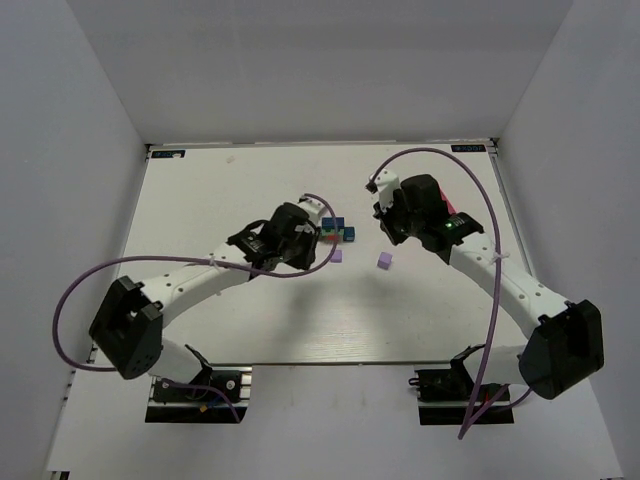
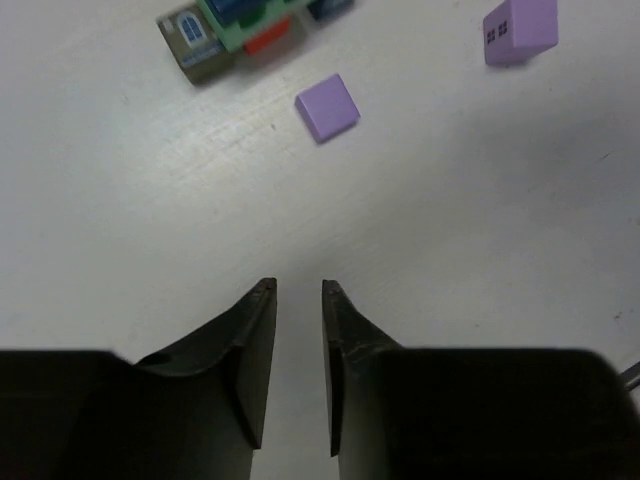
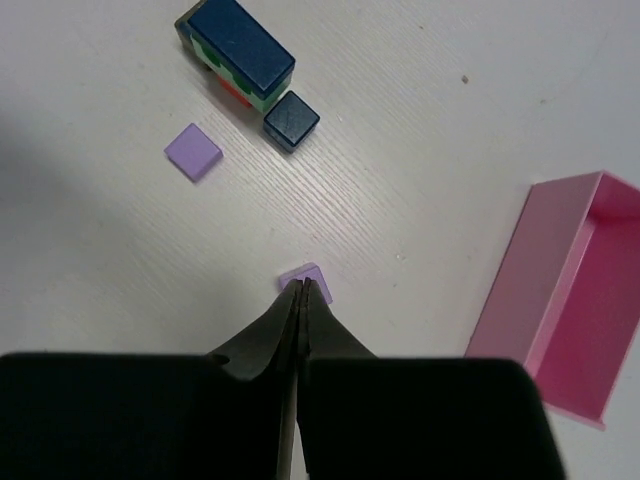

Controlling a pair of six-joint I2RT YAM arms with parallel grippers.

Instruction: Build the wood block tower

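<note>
The wood block tower (image 1: 335,230), a low cluster of blue, green and red cubes, sits on the white table (image 1: 220,190). Just nearer the arm bases than the cluster lies one purple cube (image 1: 336,256); a second purple cube (image 1: 384,261) lies to the cluster's right and slightly nearer. The left gripper (image 1: 312,245) hangs just left of the cluster, the right gripper (image 1: 388,236) just right of it. A pink sliver (image 1: 452,215) shows farther right, behind the right arm.
</note>
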